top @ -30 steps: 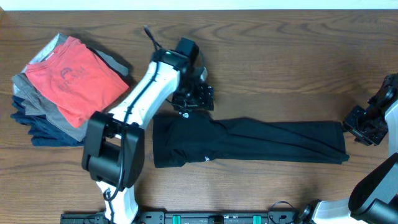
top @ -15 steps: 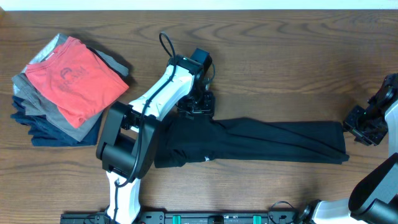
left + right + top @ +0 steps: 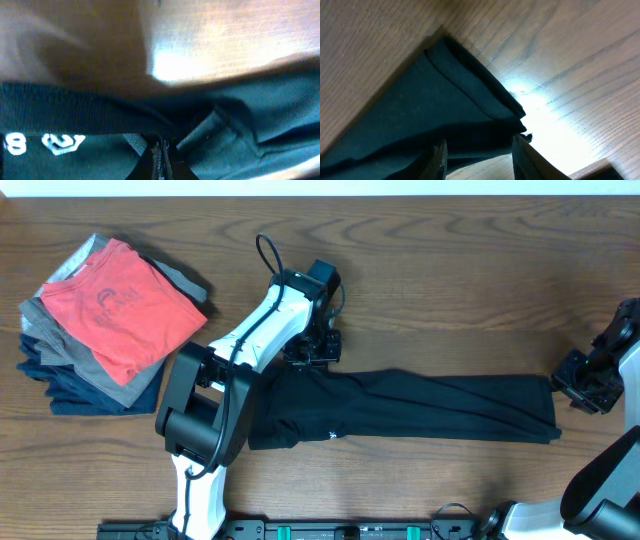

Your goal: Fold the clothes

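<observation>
Black trousers (image 3: 400, 405): stretched out long across the middle of the table (image 3: 450, 270), waist end toward the left edge, leg ends reaching toward the right edge, folded lengthwise into one narrow strip.
Waistband (image 3: 60, 142): white lettering shows in the left wrist view, with the fabric bunched into a ridge just right of it.
Left gripper (image 3: 312, 352): down on the far edge of the waist end. The left wrist view has its fingertips pressed tight together with a pinch of the dark cloth between them, so it has the trousers.
Right gripper (image 3: 578, 385): low at the leg ends, close to the right edge. The fingers (image 3: 437, 157) stand apart in its wrist view, the hem corner lies between and ahead of them, and nothing is clamped.
Stack of folded clothes (image 3: 100, 320): sitting near the far-left corner, a red shirt on top, with grey and navy layers beneath. It is well apart from the trousers.
</observation>
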You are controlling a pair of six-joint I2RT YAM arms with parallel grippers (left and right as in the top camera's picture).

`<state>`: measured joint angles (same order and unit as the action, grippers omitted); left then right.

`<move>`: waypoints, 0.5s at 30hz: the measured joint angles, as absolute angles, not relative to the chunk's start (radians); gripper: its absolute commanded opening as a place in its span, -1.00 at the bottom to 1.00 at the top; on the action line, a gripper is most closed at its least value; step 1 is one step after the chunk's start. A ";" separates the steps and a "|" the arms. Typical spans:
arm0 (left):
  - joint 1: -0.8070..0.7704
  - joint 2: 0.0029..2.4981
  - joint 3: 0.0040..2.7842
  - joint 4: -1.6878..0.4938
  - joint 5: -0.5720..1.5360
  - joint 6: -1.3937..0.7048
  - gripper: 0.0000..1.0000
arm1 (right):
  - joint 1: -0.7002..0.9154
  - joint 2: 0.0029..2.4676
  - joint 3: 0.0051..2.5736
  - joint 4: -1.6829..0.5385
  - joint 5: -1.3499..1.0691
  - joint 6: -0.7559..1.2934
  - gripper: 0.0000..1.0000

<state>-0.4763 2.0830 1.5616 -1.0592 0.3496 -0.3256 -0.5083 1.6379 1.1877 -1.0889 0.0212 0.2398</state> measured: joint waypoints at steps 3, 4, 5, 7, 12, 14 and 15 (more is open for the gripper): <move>-0.476 2.071 1.560 -1.097 0.402 -0.322 -0.88 | -0.508 1.637 1.188 -1.088 0.021 0.240 -0.18; -0.477 2.058 1.558 -1.105 0.428 -0.320 -0.87 | -0.508 1.638 1.188 -1.088 0.021 0.240 -0.18; -0.480 2.043 1.558 -1.111 0.450 -0.318 -0.88 | -0.508 1.638 1.188 -1.088 0.021 0.240 -0.17; -0.493 2.008 1.558 -1.115 0.484 -0.318 -0.88 | -0.508 1.638 1.188 -1.087 0.021 0.240 -0.17; -0.586 1.930 1.558 -1.123 0.530 -0.314 -0.87 | -0.508 1.638 1.188 -1.086 0.021 0.240 -0.17; -0.638 1.928 1.558 -1.133 0.536 -0.314 -0.88 | -0.508 1.637 1.188 -1.085 0.021 0.240 -0.17; -0.657 1.929 1.558 -1.137 0.535 -0.314 -0.88 | -0.508 1.638 1.188 -1.085 0.021 0.240 -0.17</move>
